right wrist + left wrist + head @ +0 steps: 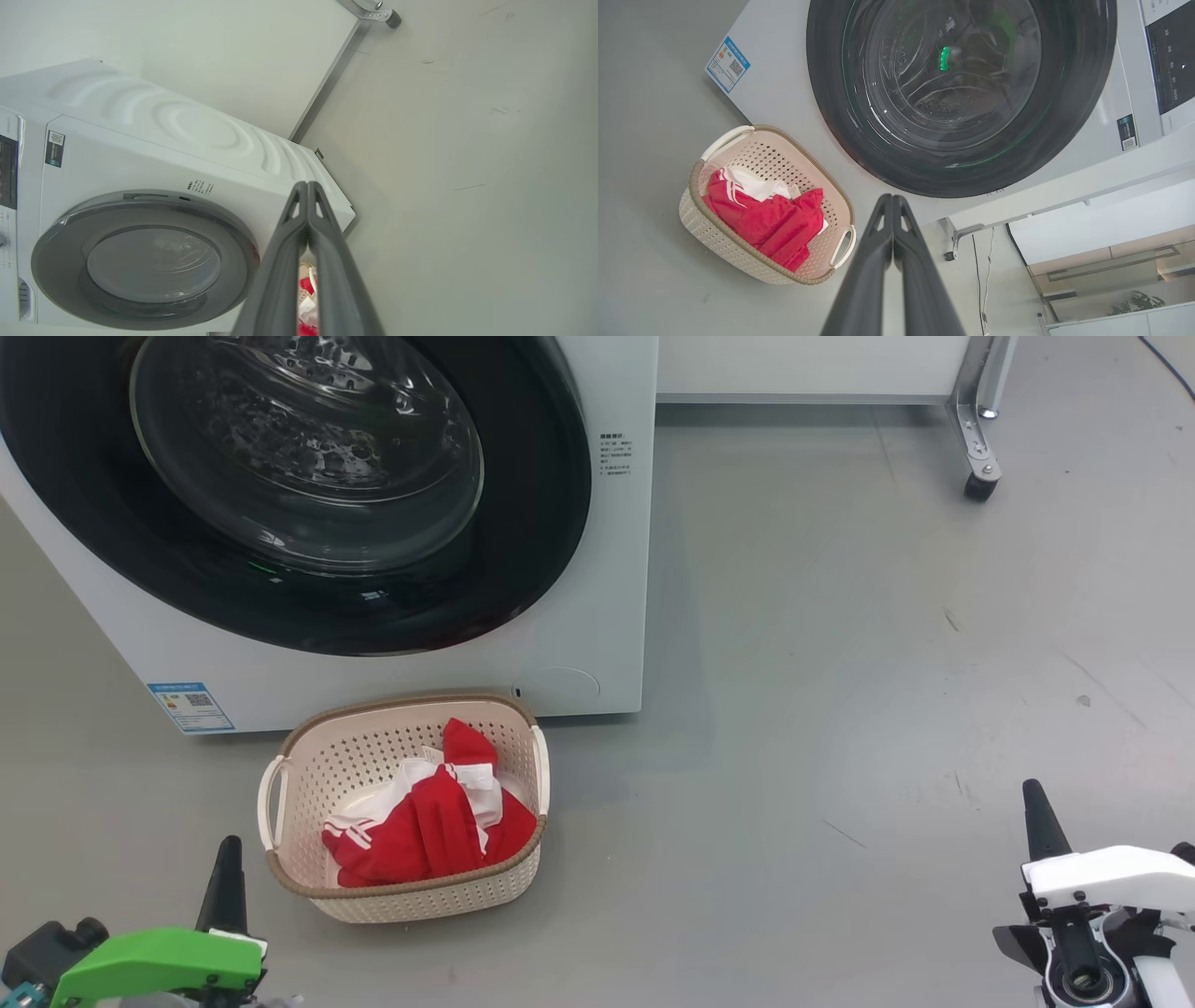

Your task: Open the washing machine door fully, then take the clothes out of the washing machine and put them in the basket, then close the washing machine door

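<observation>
The washing machine [597, 616] [784, 93] [196, 140] stands at the upper left of the head view, white and boxy. Its round black-rimmed glass door [308, 476] [962, 93] [145, 266] lies flat against the front, closed. The cream basket [308, 775] [714, 228] sits on the floor just before the machine. Red and white clothes [429, 821] [766, 224] [306, 303] lie heaped inside it. My left gripper [227, 868] [893, 198] is shut and empty, low left of the basket. My right gripper [1034, 803] [307, 185] is shut and empty, far to the right over bare floor.
Grey floor [887, 663] spreads to the right of the machine. A metal leg with a caster [980, 476] [955, 242] [373, 14] stands at the back right under a white panel. A blue label [189, 707] [728, 64] marks the machine's lower corner.
</observation>
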Available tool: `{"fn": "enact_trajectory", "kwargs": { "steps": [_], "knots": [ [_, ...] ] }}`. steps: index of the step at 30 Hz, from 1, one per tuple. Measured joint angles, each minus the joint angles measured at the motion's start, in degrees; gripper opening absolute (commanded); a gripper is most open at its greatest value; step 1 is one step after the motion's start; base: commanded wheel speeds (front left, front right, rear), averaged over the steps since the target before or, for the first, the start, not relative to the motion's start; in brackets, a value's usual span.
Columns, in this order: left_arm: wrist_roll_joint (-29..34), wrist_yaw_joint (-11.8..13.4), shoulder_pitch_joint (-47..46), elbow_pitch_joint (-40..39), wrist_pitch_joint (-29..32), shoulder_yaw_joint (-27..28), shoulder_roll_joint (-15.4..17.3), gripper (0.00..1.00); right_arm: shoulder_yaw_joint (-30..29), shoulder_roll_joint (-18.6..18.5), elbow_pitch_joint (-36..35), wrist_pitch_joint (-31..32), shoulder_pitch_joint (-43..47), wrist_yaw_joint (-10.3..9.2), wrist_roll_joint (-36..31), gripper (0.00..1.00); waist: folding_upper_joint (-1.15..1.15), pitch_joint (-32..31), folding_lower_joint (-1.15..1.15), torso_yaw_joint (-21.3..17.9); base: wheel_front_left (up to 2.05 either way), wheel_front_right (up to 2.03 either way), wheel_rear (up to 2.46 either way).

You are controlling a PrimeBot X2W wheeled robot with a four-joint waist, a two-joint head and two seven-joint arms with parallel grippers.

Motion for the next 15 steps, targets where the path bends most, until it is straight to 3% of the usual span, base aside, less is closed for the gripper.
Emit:
{"fn": "enact_trajectory", "kwargs": {
  "steps": [15],
  "knots": [
    [-11.6,-0.7,-1.0,0.2,2.6,0.5,0.1,0.0,-1.7,0.6,-0.2,3.0,0.0,0.75,11.0,0.0,0.0,-0.4,0.0,-0.5,0.0,0.0,0.0]
  ]
}}
